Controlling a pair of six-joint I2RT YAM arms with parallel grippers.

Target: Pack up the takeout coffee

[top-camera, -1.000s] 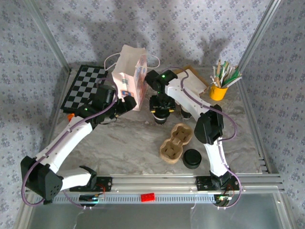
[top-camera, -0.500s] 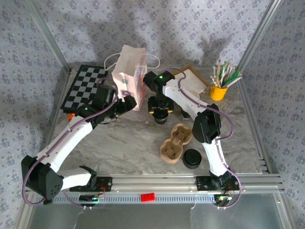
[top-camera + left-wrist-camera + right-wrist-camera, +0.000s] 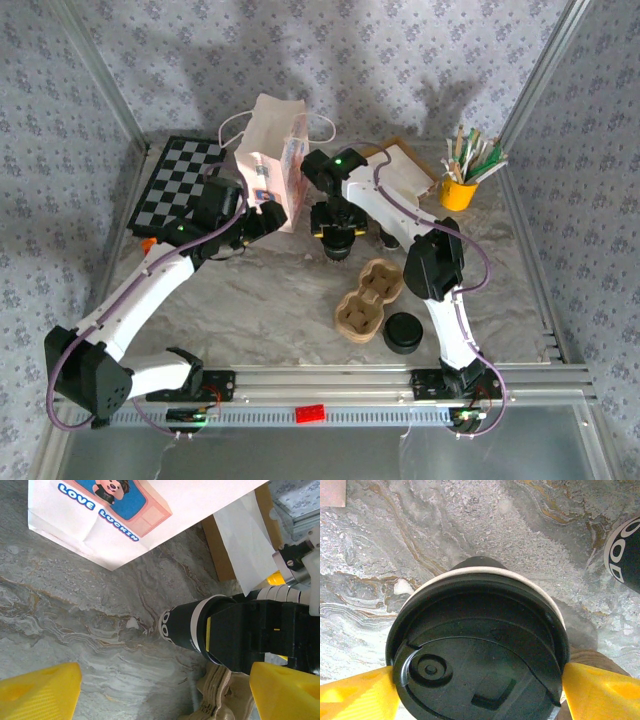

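1. Roughly mid-table, the cup point(image 3: 338, 243) stands on the marble table point(image 3: 270, 300), well clear of every edge. Frame rails run along the left, right and near sides.
2. Bare table opens to the cup's near-left, all the way to the near rail.
3. Things crowd the other sides. The bag point(image 3: 272, 158) is near on the far-left, a second cup point(image 3: 625, 555) is just beside it on the right, and the carrier point(image 3: 368, 298) is near on the near-right.
4. A black round thing point(image 3: 403, 332) sits just beside the carrier's near end. The checkerboard point(image 3: 180, 182) at far left and the yellow pot of sticks point(image 3: 460, 190) at far right are well apart from the cup.
5. The cup is upright, its long axis vertical, with the black lid point(image 3: 477, 645) on top facing straight up at the right wrist camera.
6. The carrier's long axis runs from near-left to far-right, wells upward.
7. The right fingers point(image 3: 600, 692) are spread wide, one on each side of the lid and close against its rim. Whether they press on it or merely flank it, I cannot tell.
8. The left fingers point(image 3: 40, 690) stand wide apart with nothing between them, hovering over bare table by the bag's lower corner and touching nothing.
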